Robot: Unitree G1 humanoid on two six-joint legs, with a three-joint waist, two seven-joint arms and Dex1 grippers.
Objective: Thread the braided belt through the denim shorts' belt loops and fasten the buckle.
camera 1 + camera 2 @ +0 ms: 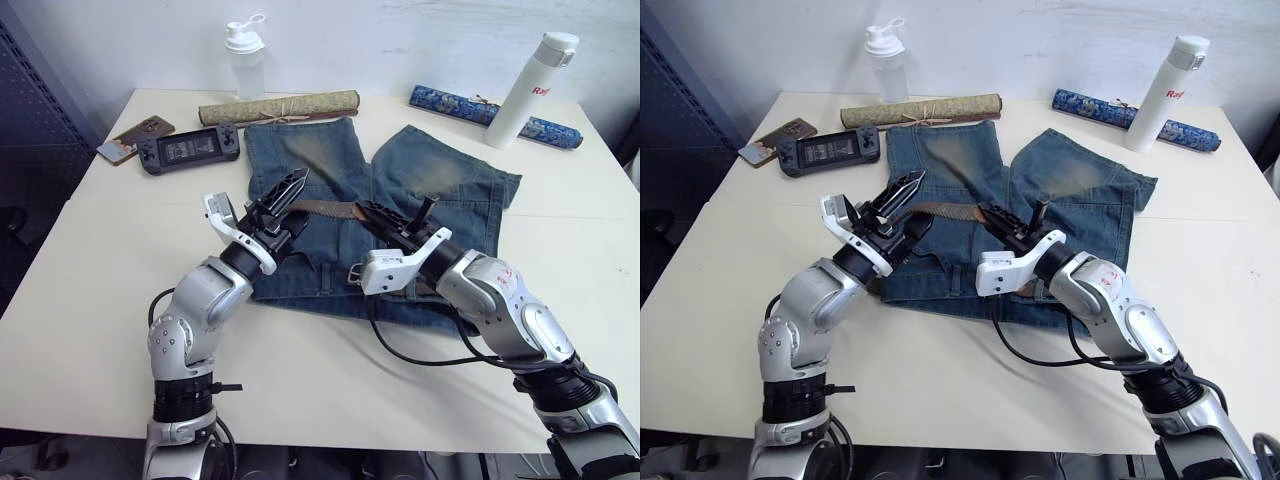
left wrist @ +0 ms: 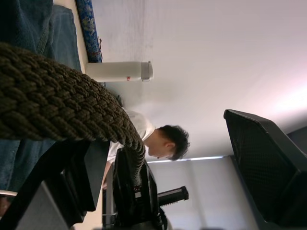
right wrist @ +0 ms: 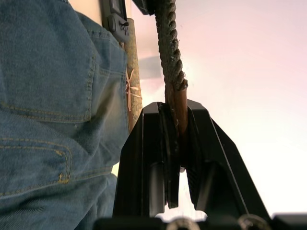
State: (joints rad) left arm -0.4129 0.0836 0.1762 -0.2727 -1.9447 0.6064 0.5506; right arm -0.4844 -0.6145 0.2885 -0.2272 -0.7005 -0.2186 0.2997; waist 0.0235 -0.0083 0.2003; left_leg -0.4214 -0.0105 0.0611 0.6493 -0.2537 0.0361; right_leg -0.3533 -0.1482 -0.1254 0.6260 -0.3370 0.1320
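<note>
Two claws hold the braided belt point(image 1: 325, 208) up over the denim shorts point(image 1: 440, 180): left claw point(image 1: 287, 195) at nine o'clock looks released, right claw point(image 1: 372, 212) at three o'clock clenched on its leather end.

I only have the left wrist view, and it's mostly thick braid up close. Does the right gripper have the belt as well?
Observer: Yes. The right gripper is shut on the belt's brown leather end.
Operator: Where does the belt run?
Observer: From the left gripper to the right one, across the middle of the shorts.
Operator: Is it at the waistband?
Observer: No. The waistband lies nearer the robot than the belt does.
Operator: Anything by the shorts on the robot's left?
Observer: A black game console, on the table beside that leg.
</note>
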